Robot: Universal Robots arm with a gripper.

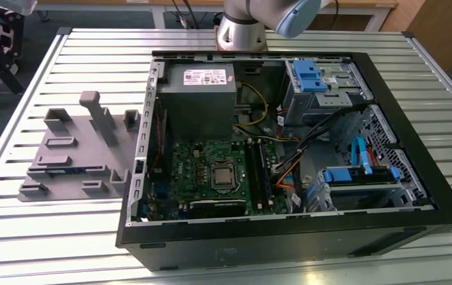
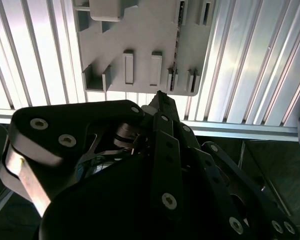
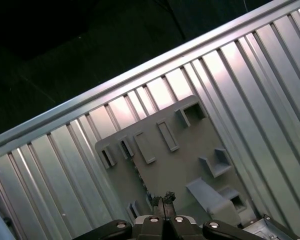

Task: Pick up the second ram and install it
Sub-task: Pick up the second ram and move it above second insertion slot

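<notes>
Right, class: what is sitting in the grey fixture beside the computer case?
One thin circuit-board strip, the second ram, stands on edge in a slot of the grey fixture. Its other visible slots look empty. The gripper covers part of the fixture in the first wrist view.

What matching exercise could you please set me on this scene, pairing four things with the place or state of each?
Things:
1. grey plastic fixture
2. motherboard
3. gripper
4. ram stick

Places or states:
A. aimed at the fixture, fingertips together
B. stands on edge in the fixture's slots
C. lies on the slatted table, at the exterior view's left of the computer case
D. sits inside the open computer case

Pairs: 1-C, 2-D, 3-A, 4-B.
</notes>
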